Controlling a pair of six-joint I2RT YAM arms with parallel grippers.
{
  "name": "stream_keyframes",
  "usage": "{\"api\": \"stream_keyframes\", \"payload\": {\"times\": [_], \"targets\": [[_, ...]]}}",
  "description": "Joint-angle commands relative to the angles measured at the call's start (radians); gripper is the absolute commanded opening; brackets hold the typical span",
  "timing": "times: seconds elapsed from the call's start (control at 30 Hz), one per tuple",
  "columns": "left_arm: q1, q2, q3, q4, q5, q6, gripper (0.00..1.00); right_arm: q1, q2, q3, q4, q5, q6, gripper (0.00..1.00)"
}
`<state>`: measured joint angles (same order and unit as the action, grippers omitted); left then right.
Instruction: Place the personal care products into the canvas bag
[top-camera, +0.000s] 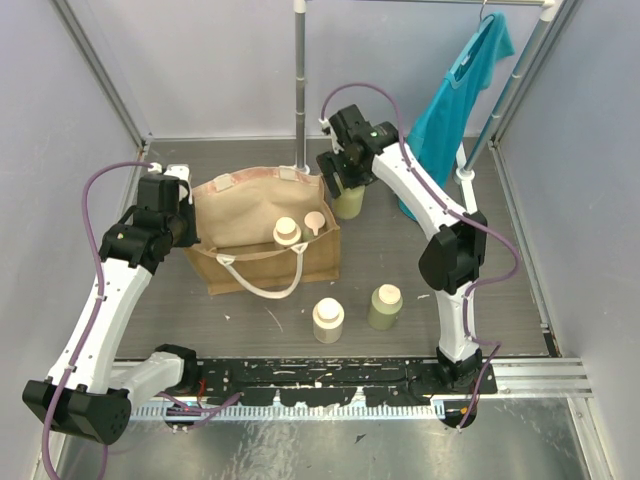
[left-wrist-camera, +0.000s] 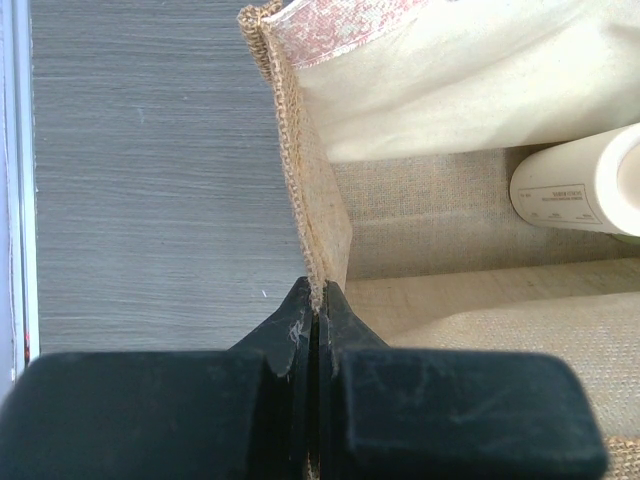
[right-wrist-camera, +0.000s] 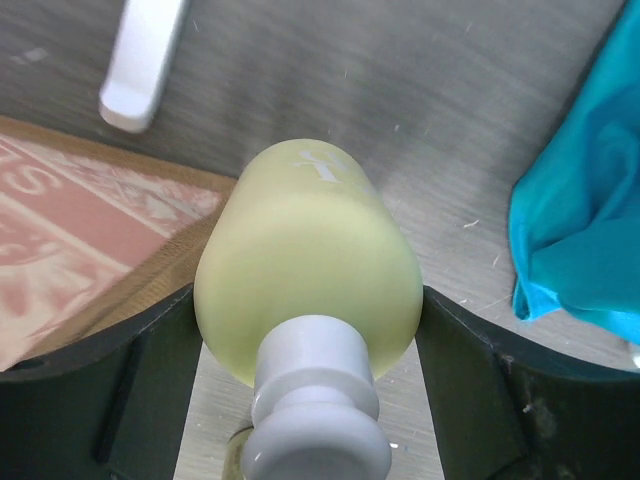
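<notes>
The grey worktop (top-camera: 200, 300) carries everything, with a teal shirt (top-camera: 462, 95) hanging over its far right corner. The canvas bag (top-camera: 240, 215) stands open left of centre, one white rope handle (top-camera: 268, 288) drooping over its near side. The left pincer (left-wrist-camera: 316, 300) is pressed together on the bag's left rim, the burlap edge pinched between its black fingers. The right pincer (right-wrist-camera: 308, 300) is at the bag's far right corner, closed around the gripped green bottle (right-wrist-camera: 300, 230), with one finger against each side of the bottle's body and its cream cap nearest the wrist camera; I cannot tell whether this bottle rests on the worktop or is lifted. Two products are already inside the bag, near its right end: a capped bottle (top-camera: 287, 232) and, just beside it, a pump-top bottle (top-camera: 316, 220). Two more stand upright on the worktop in front of the bag, close together: a cream bottle (top-camera: 328, 320) and a pale green one (top-camera: 385, 306) to its right.
</notes>
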<state>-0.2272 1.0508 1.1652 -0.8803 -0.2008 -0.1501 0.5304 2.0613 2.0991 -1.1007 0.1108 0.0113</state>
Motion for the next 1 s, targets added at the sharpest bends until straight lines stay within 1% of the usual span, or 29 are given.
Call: {"api": "stream_keyframes", "payload": {"times": [0.0,0.1,0.4,0.57,0.77,0.97], "targets": [[0.002,-0.013,0.021,0.013,-0.01,0.007,0.06,0.011,-0.128,0.207,0.028,0.029,0.004,0.03],[0.002,-0.014,0.021,0.013,-0.008,0.006,0.06,0.011,-0.156,0.259,0.069,0.026,-0.007,0.02],[0.003,-0.019,0.021,0.014,-0.007,0.002,0.06,0.018,-0.293,0.233,0.308,-0.121,0.016,0.01],[0.002,-0.018,0.024,0.021,-0.007,-0.003,0.06,0.06,-0.36,0.183,0.456,-0.197,0.042,0.01],[0.002,-0.023,0.025,0.021,-0.005,-0.006,0.06,0.165,-0.346,0.228,0.47,-0.211,0.009,0.01],[0.002,-0.034,0.024,0.016,-0.005,-0.008,0.06,0.253,-0.318,0.202,0.466,-0.217,0.018,0.01]]}}
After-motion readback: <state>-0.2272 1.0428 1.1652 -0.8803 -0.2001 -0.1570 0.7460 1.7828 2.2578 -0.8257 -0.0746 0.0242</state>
